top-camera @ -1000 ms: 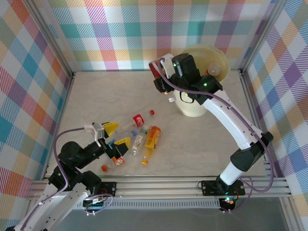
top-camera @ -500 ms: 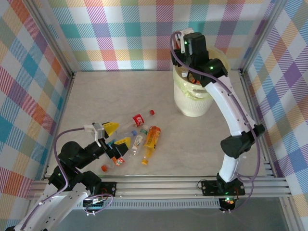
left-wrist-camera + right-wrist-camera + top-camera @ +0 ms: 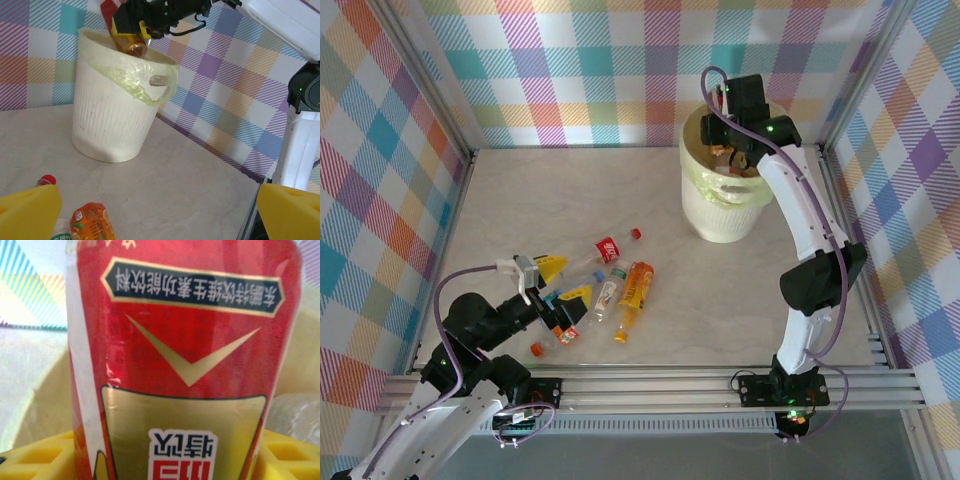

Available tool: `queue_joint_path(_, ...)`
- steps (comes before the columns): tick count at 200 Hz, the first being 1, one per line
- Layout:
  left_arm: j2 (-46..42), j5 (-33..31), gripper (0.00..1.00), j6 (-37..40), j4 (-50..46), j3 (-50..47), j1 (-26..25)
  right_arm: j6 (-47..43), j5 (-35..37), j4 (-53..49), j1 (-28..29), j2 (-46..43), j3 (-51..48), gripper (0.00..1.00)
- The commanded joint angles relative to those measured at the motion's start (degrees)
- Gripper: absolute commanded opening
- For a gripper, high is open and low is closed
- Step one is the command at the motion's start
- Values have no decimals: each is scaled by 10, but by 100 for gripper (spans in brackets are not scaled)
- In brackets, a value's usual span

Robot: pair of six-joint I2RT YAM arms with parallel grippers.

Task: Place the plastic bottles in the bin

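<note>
Fingers of the right gripper (image 3: 142, 22) are clamped on a red-labelled bottle (image 3: 131, 42), held neck-down over the mouth of the bin (image 3: 105, 125). Amber liquid shows in the bottle's lower end, which dips just inside the rim and the greenish translucent liner (image 3: 127, 75). In the right wrist view the red and gold label fills the gap between the two yellow pads (image 3: 40, 455), one pressed against each side of the bottle, so the jaws stand partly apart, closed on it.

The left gripper (image 3: 563, 280) hangs high over the table (image 3: 720, 300), near the left front, its yellow fingers (image 3: 27, 212) spread wide with nothing between them. Several bottles lie clustered just beside and under it: an orange bottle (image 3: 636, 285), a green-banded bottle (image 3: 610, 290), a clear one with a red label and red cap (image 3: 608, 248) and a small one with an orange cap (image 3: 560, 335). They are well apart from the bin, which stands at the far right of the table.
</note>
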Motion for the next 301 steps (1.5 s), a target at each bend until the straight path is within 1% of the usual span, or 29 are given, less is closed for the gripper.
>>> queue_joint_path(1, 3, -5, 100, 4, 8, 3, -3, 33, -52, -15, 1, -13, -16, 65)
queue_joint_path(34, 5, -5, 100, 2, 9, 3, -3, 55, -81, -9, -11, -32, -48, 69)
queue_joint_path(66, 7, -4, 100, 2, 9, 3, -3, 62, -96, -10, -18, -47, -53, 80)
queue_joint_path(99, 11, -4, 100, -1, 8, 4, -3, 51, -109, -12, -20, -74, -61, 86)
queue_joint_path(122, 16, -4, 100, -6, 5, 8, -3, 44, -132, 3, -20, -112, -91, 89)
queue_joint_path(143, 20, -3, 100, -8, -1, 11, -3, 34, -163, 22, -17, -161, -145, 90)
queue_joint_path(166, 23, 9, 100, 6, -9, 15, -3, 32, -171, 26, -8, -217, -198, 91)
queue_joint_path(182, 30, 13, 100, 36, -49, 32, -3, 43, -173, 16, 1, -250, -228, 90)
queue_joint_path(192, 38, 7, 100, 62, -106, 47, -3, 56, -177, 13, 8, -269, -253, 90)
queue_joint_path(208, 44, 3, 100, 71, -142, 55, -3, 86, -190, 11, 22, -300, -298, 90)
queue_joint_path(231, 51, 12, 100, 62, -181, 74, -3, 138, -205, 16, 46, -342, -367, 89)
queue_joint_path(256, 70, -12, 100, 56, -268, 126, -3, 212, -229, 21, 71, -365, -435, 89)
queue_joint_path(268, 75, -17, 100, 40, -291, 139, -3, 237, -226, 26, 88, -371, -459, 88)
queue_joint_path(283, 83, -35, 100, -2, -313, 146, -3, 263, -208, 36, 124, -373, -491, 88)
queue_joint_path(301, 97, -32, 100, -28, -337, 150, -3, 294, -190, 49, 167, -360, -519, 88)
